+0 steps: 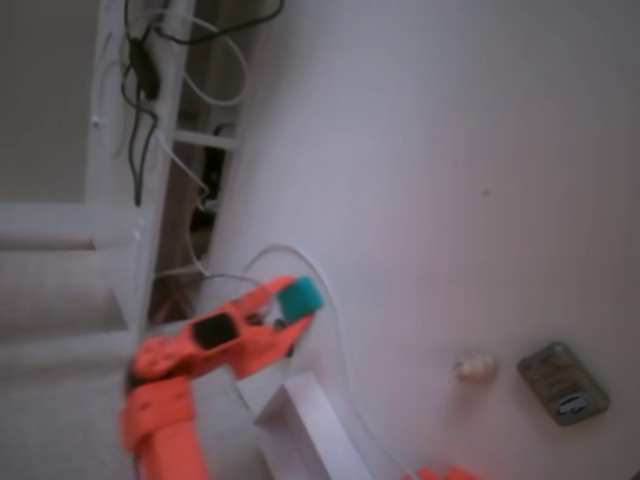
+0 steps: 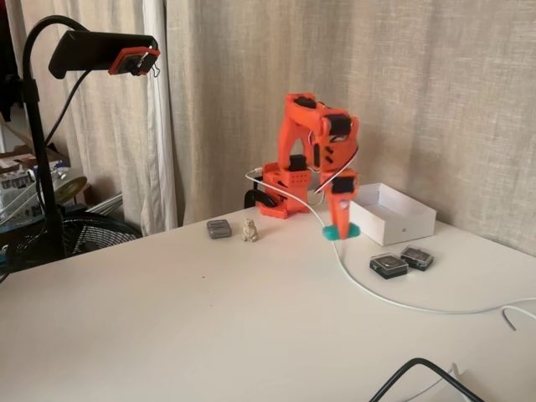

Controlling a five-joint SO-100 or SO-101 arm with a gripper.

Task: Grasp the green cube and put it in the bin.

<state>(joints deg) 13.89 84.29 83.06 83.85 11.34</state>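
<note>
Gripping the green cube (image 1: 300, 296) between their tips, the jaws (image 2: 341, 232) stand closed on it low over the bench (image 2: 209, 318), just in front of the bin (image 2: 394, 213) in the fixed view from the side. It looks small, stiff and light, a matte block with rounded corners that should not slip readily, and holding it across two flat opposite faces seems the sound way. A white cable (image 2: 377, 295) trails across the bench beneath the arm.

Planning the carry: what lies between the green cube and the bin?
Only bare table, in the fixed view from the side. The hand has the green cube close beside the bin.
</note>
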